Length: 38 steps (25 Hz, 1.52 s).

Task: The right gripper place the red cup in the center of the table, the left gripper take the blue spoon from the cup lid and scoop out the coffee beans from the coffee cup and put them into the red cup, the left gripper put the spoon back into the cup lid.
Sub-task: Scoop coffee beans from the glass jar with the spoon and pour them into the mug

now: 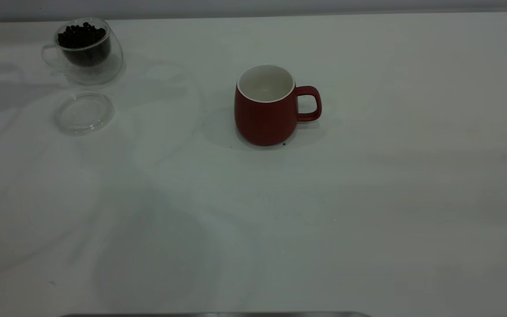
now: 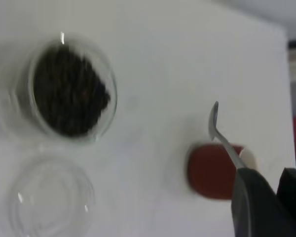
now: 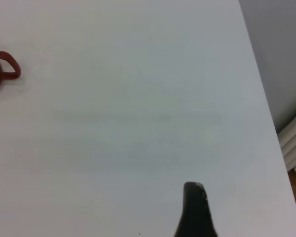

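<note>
Red cup parked mid-tabletop, so step 1 done; left gripper aloft w/ jaws clenched on spoon, lid bare, beans in glass cup unscooped, right jaws open.

A grey wall rises behind a white ribbed radiator.

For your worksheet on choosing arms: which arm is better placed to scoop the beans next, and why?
Left. Its pincer already holds the spoon above the table, with the glass cup of beans nearby. The right pincer hangs over bare table.
</note>
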Each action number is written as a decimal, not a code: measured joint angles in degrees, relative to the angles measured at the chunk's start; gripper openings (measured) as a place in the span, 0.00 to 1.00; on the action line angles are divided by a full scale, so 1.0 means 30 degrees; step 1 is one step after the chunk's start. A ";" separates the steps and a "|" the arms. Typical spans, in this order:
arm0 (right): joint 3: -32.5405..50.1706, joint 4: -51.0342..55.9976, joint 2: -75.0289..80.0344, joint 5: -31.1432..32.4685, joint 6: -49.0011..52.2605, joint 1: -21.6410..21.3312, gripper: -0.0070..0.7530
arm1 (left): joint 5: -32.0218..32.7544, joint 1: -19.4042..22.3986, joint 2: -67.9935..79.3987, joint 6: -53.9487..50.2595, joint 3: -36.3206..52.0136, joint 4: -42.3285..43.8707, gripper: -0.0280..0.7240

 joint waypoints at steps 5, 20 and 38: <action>0.0000 0.0000 0.0000 0.0000 0.0000 0.0000 0.79 | 0.0000 0.0277 0.0507 0.3026 0.0000 -0.0342 0.19; 0.0000 0.0000 0.0000 0.0000 0.0000 0.0000 0.79 | -0.3369 0.0174 0.2542 0.8405 0.0022 -0.0925 0.19; 0.0000 0.0000 0.0000 0.0000 0.0000 0.0000 0.79 | -0.5105 -0.0216 0.3780 1.2046 0.0022 -0.2300 0.19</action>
